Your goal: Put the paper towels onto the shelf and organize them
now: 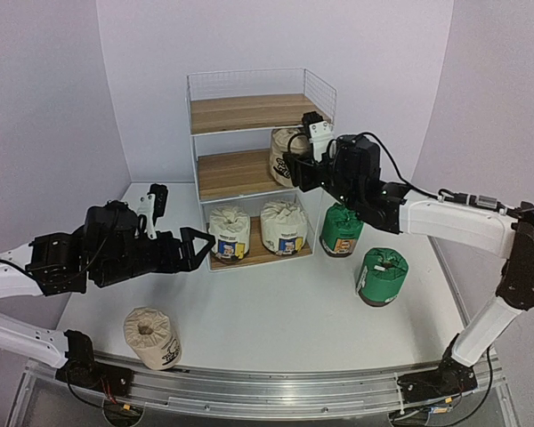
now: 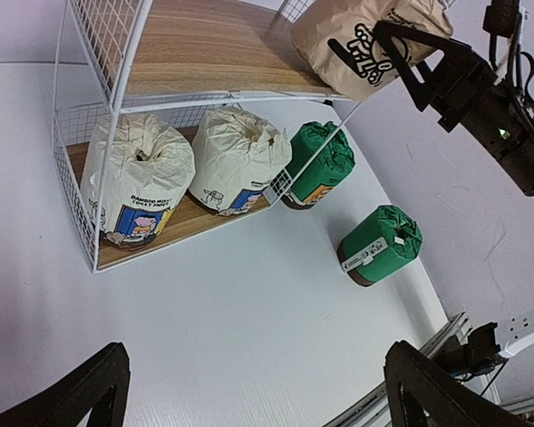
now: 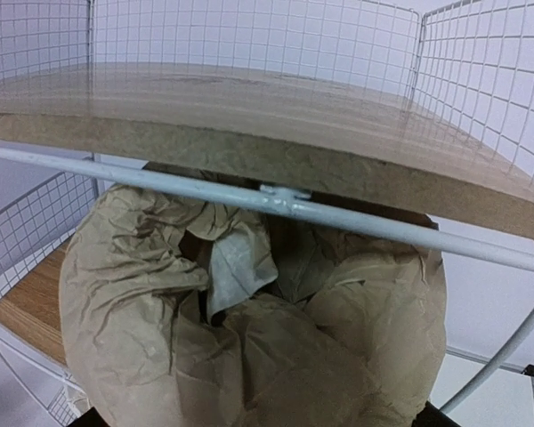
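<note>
Clamps a beige roll (image 1: 287, 153) at the right end of the shelf's (image 1: 249, 113) middle board between the right fingers (image 2: 400, 67). Shows two white rolls (image 1: 229, 233) (image 1: 283, 226) on the bottom board, two green rolls (image 1: 341, 229) (image 1: 381, 276) on the bench (image 1: 276, 320) to its right, a second beige roll (image 1: 151, 338) front left. Holds the left fingers (image 2: 98, 387) apart and empty.

Green rolls (image 1: 382, 276), black-printed beige roll (image 1: 280, 157), white wire shelf (image 1: 240, 113)
</note>
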Controlling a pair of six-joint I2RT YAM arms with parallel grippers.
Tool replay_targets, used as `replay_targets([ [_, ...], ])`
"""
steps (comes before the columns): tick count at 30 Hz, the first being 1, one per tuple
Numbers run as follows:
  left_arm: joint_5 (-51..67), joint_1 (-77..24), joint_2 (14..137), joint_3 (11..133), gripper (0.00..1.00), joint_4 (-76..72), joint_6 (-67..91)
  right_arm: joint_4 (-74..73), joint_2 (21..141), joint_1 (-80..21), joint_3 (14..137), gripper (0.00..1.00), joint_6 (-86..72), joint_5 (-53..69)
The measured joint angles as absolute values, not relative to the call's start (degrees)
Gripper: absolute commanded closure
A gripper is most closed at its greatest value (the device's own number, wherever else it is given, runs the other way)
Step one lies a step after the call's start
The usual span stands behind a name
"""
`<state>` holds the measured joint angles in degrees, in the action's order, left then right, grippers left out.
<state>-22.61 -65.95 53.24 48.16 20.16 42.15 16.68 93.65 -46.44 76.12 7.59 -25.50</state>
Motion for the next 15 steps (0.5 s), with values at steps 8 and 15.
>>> replay_targets([
  [8,-22.74,-65.95,51.79,47.55,0.00,20.73,42.57,16.76,96.42,-46.44,78.33,1.00,7.73,-27.12],
  [15,-22.74,-65.95,51.05,46.65,0.00,21.02,43.38,17.10,98.47,-46.44,80.27,0.98,7.70,-28.30],
])
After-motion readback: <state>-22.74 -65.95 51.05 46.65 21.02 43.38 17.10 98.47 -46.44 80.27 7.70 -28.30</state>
